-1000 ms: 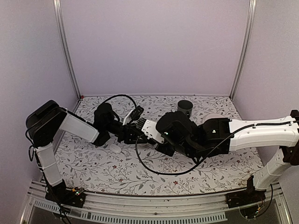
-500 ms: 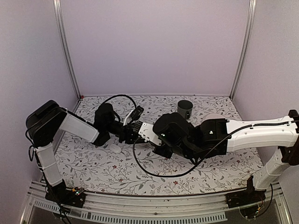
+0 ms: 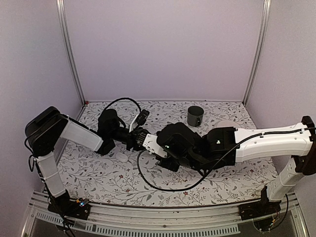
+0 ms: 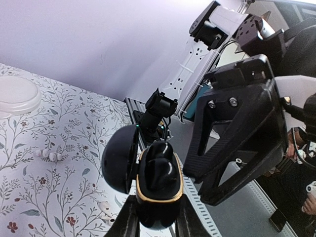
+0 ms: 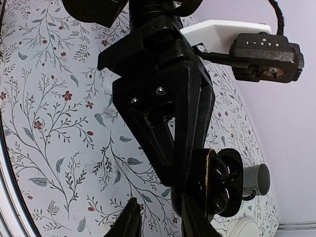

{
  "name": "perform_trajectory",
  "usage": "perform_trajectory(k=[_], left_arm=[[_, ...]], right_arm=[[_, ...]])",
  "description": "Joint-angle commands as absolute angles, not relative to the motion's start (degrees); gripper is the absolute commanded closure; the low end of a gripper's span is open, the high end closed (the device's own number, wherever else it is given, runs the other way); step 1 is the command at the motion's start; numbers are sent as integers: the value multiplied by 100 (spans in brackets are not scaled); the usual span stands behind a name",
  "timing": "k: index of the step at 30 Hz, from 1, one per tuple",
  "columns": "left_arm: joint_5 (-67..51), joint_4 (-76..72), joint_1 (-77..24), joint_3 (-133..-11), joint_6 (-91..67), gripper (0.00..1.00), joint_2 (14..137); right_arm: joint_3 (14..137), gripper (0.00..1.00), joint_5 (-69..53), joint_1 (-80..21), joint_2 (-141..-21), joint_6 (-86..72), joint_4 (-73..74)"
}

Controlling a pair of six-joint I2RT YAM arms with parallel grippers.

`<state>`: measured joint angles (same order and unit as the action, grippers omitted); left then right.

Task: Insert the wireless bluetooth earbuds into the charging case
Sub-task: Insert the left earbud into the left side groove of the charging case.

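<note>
While the left claw (image 4: 158,210) clamps the lower part of the black, gold-rimmed charging case (image 4: 158,185), the right claw (image 5: 160,213) hangs just beside it. Its 2 fingers are parted, and only flowered tablecloth (image 5: 44,123) shows between them.

Seen from the right wrist, the case lies off to the right of that claw's right-hand finger and a little past its tip. It is close by but not between the jaws, and whether finger and case touch cannot be told. The case's long axis runs roughly along the fingers of both claws. Its round lid (image 4: 120,165) is swung open to one side, leaving the gold-rimmed mouth uncovered.

Glossy dark rounded shapes fill that mouth and look like the earbuds (image 5: 219,173) sitting in their wells. Whether both are fully seated is not clear from either wrist view.

From above, the 2 arms meet left of centre on the tablecloth, well apart from the grey mug (image 3: 195,116). By this reading, any further press or pick by the right claw calls for a short sideways shift toward the mouth of the case, since the left claw holds it steady.
</note>
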<state>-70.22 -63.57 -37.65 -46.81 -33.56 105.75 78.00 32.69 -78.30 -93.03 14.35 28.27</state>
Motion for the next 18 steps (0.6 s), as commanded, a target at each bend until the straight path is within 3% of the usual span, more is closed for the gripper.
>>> perform_trajectory(k=[1,12,18], left_arm=[[-6633,-6453,-3700,-4566,-3037,100,10466],[-5665,-6094,-3700,-4599,-2281,100,10487],[-5483,-6042,-3700,-4566,-1981,100,10402]], right_arm=[[7963,68,3257,-7758,-9159,1079,2907],[7676,63,2409,-7344,-8438,179,2939],[7496,60,1339,-6522,-8003,-648,2805]])
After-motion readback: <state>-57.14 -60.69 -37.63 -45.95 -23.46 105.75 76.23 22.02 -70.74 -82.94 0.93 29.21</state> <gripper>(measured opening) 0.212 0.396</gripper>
